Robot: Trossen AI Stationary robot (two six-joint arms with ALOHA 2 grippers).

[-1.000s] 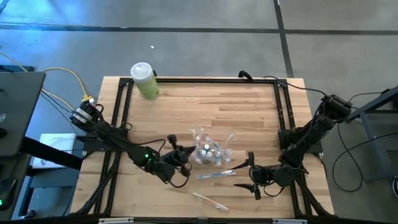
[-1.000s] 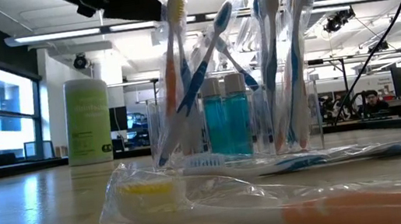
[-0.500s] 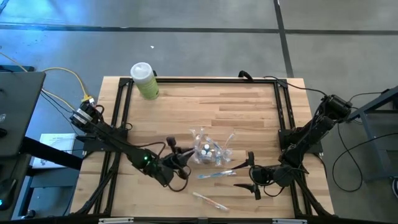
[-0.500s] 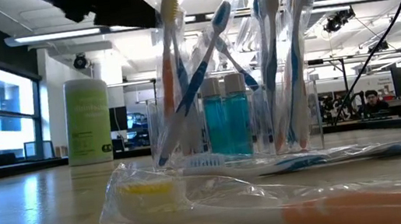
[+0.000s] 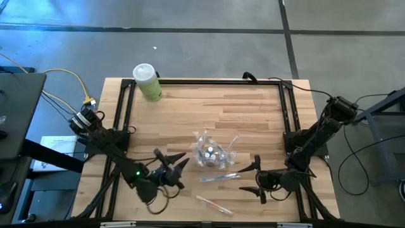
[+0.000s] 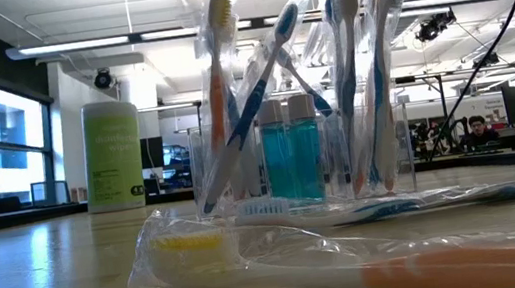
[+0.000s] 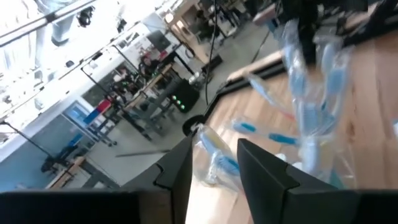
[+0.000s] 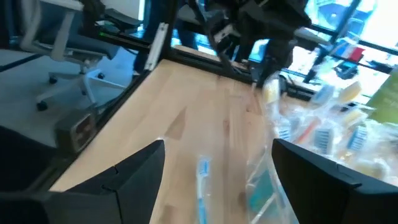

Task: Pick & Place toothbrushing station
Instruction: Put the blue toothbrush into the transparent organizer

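The toothbrushing station [image 5: 210,153] is a clear holder [image 6: 306,162] standing on the table. Several wrapped blue and orange toothbrushes stand in it, around two teal white-capped tubes [image 6: 292,149]. An orange-handled brush [image 6: 220,89] leans in its left compartment. My left gripper [image 5: 173,159] stands open just left of the station, touching nothing; its wrist view shows its gap [image 7: 214,165] empty. My right gripper [image 5: 257,179] waits open to the station's right, near the front edge, also empty [image 8: 217,168].
Two wrapped toothbrushes lie loose on the table: a blue one [image 5: 220,178] between the station and my right gripper, and an orange one [image 5: 214,204] near the front edge. A pale green white-capped bottle [image 5: 147,81] stands at the far left corner. Black frame rails [image 5: 123,114] border the table.
My left gripper has opened, and the orange-handled brush stays standing in the holder. The gripper has then drawn back from the station toward the table's left and near edges.
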